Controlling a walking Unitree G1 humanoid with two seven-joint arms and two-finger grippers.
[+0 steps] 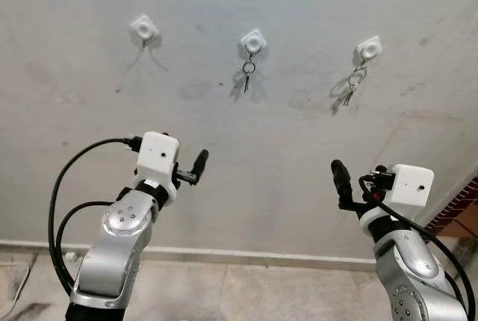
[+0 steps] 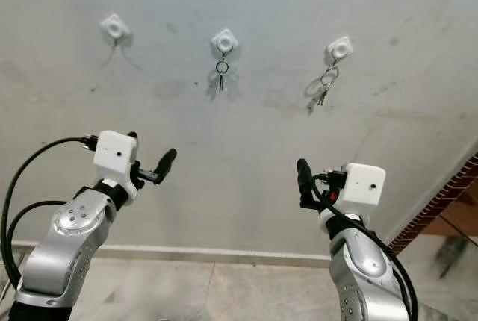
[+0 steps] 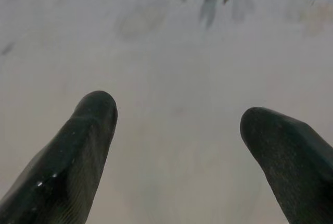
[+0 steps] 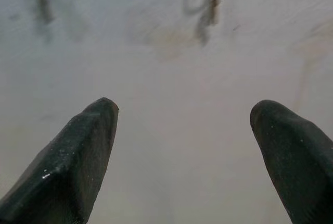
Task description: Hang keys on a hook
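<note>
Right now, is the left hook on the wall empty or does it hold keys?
Empty. The left hook carries nothing, while the middle hook and the right hook each hold keys.

- Three hooks in a row on the wall point(image 1: 299, 157): left hook point(image 1: 143, 27), middle hook point(image 1: 253, 40), right hook point(image 1: 369, 48).
- A single key point(image 1: 247, 75) hangs from the middle, a key bunch point(image 1: 349, 88) from the right.

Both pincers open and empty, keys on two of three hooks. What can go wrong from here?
1. The left pincer and right pincer sit raised just below the hung keys; an upward swing could likely knock the single key off the middle hook.
2. The key bunch on the right hook hangs loosely, so a brush may drop it.
3. The left hook looks bare.
</note>
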